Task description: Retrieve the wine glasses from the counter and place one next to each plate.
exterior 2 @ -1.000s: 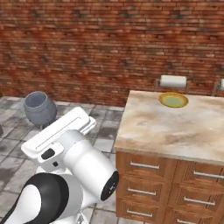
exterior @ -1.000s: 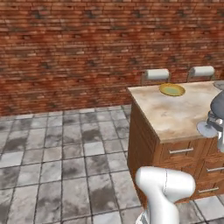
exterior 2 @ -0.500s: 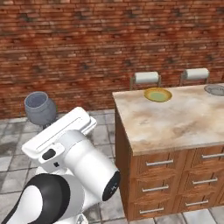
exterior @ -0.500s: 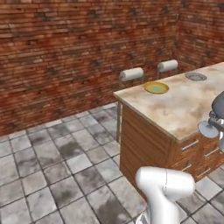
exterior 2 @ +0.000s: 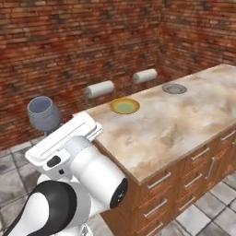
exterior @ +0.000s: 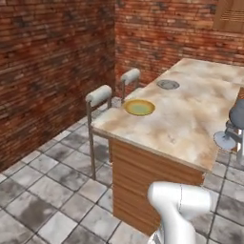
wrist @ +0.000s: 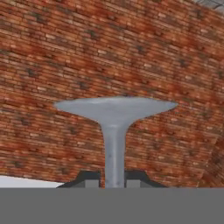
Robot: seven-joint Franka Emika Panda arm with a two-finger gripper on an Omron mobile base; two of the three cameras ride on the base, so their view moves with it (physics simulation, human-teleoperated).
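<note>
Base swung round; island top (exterior 2: 184, 124) now nearer, camera shift only. Gripper (wrist: 113, 178) clamped on wine glass (exterior 2: 44, 113) stem, foot edge-on in hand view, stem across gripper axis. Yellow-olive plate (exterior 2: 124, 106) at 3 o'clock of glass in right base view; grey plate (exterior 2: 174, 88) beyond it.

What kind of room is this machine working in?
Most likely a kitchen with a dining island, computer-rendered. A marbled island top sits over wooden drawers, two stools are pulled up to it, and a yellow plate and a grey plate are set out. Brick walls surround it.
</note>
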